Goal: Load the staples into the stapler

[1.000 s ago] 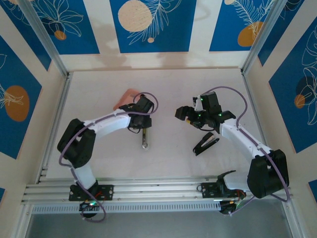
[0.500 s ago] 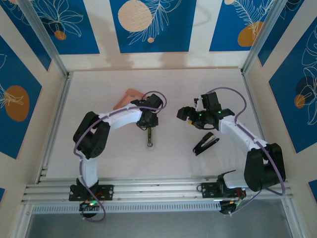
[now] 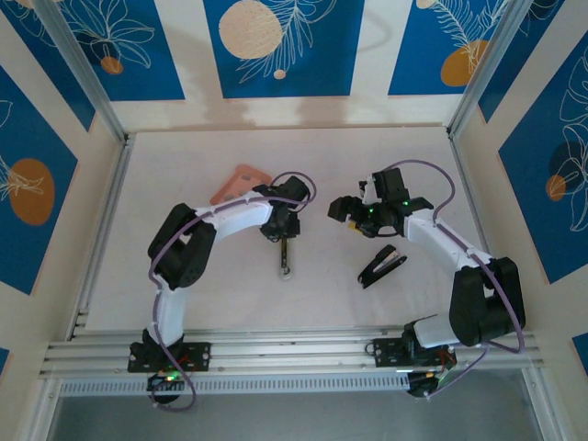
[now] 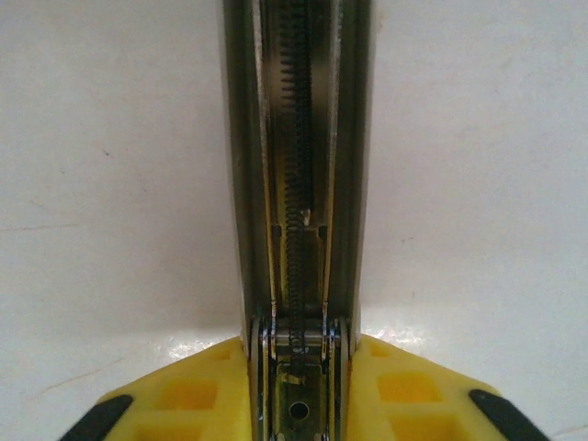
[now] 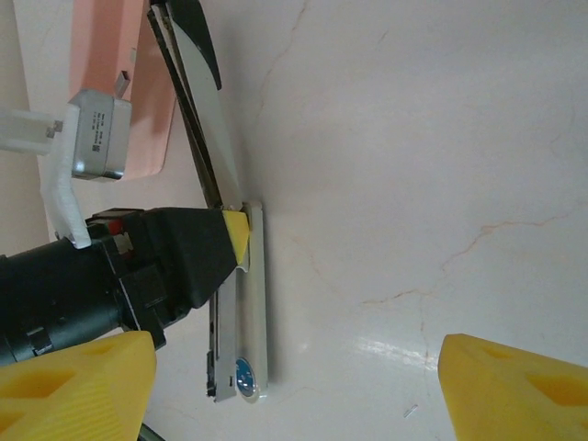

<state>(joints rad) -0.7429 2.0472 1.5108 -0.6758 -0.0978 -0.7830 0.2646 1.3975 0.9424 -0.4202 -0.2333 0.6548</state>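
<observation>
— Where is the stapler (image 3: 286, 260) found?
— It is laid near the middle of the table (image 3: 230, 299), just nearer than the pink tray (image 3: 241, 182). Its silver bar is pointed at the near edge, and its black top arm is swung open towards the tray.
— How is it gripped?
— The left gripper (image 4: 296, 395) is closed narrowly on the hinge end; a spring is seen in the open channel.
— And the right gripper (image 5: 294, 386)?
— It is spread wide with nothing held — it is placed to the right of the stapler, apart from it.
</observation>
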